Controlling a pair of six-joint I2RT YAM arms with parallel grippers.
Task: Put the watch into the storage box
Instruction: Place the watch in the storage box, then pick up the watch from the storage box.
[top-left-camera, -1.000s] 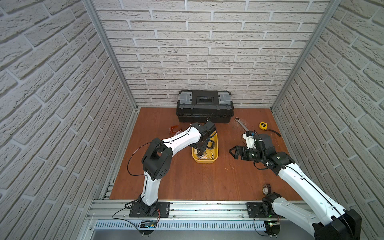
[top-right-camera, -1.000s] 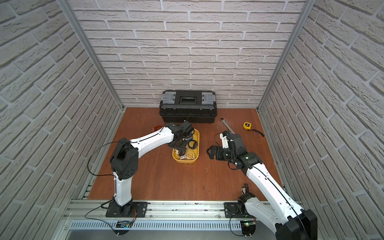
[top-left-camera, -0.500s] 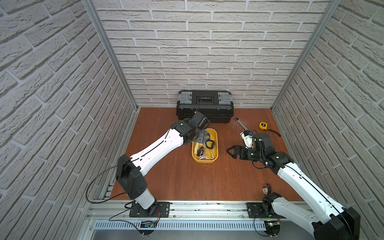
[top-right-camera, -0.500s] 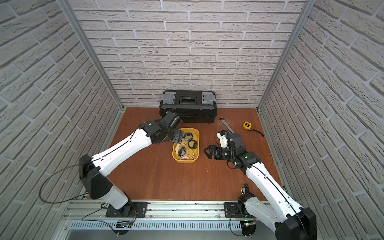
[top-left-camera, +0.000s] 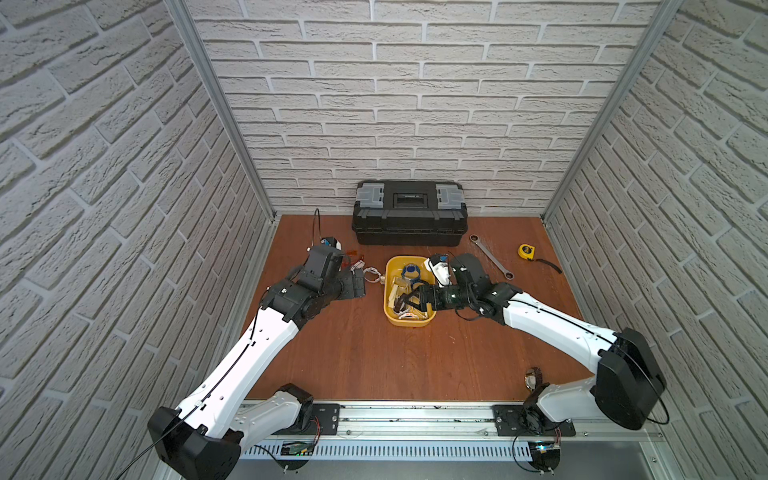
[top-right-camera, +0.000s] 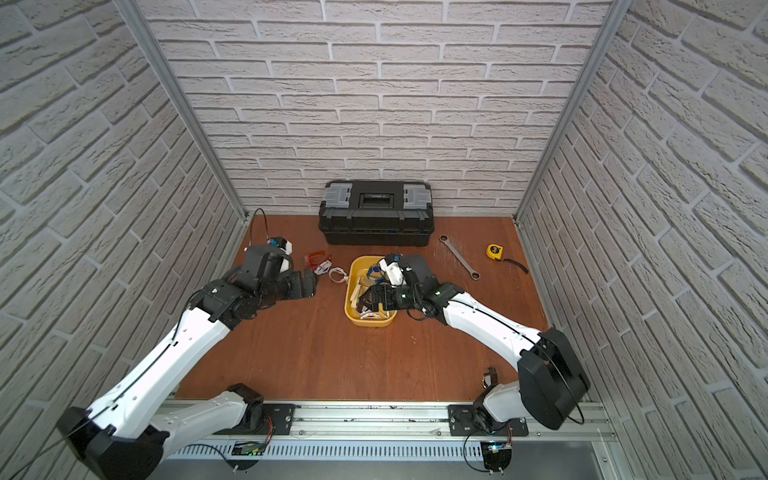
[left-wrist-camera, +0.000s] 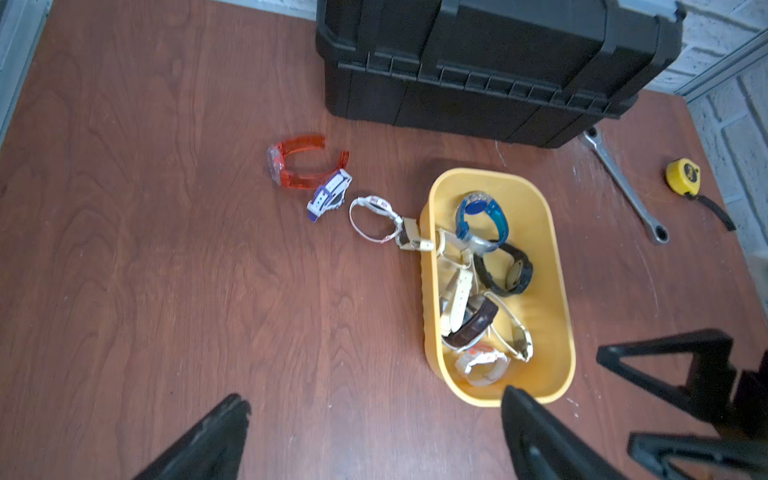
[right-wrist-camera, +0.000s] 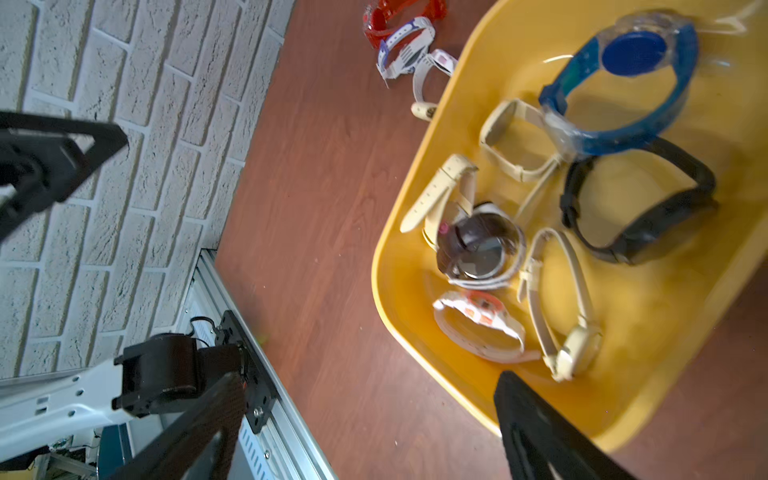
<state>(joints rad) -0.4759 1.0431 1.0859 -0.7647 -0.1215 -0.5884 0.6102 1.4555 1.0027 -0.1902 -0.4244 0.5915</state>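
- No text, brand, number or sign was legible in any view.
- Tape measure (left-wrist-camera: 683, 176): a dark round label showed, too small to be read.
- White watch (left-wrist-camera: 374, 206): reddish marks on the strap were blurred beyond reading.

A black toolbox (top-left-camera: 409, 216) with grey latches stands at the back of the desk (top-left-camera: 353, 353). Beside it lie a steel wrench (top-left-camera: 491, 256) and a yellow tape measure (top-left-camera: 526, 250).
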